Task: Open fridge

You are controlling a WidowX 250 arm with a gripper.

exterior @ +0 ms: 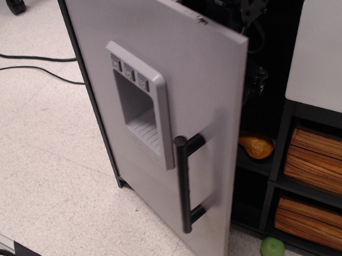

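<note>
The fridge door (180,76) is light grey, hinged on the left, and stands swung partly open toward me. Its vertical black bar handle (185,184) is near the free edge, and the recessed three-button dispenser panel (138,104) is at mid-door. The gripper (243,4) is a dark mechanism behind the door's top right edge, in the dark opening of the fridge. Its fingers are not distinct against the black interior, so I cannot tell whether they are open or shut. An orange-yellow toy food item (257,146) lies on a shelf inside.
A black-framed cabinet (321,45) with woven orange-brown drawers (324,151) stands right of the fridge. A green ball (272,247) lies on the floor below it. Black cables (30,63) run across the speckled floor at left.
</note>
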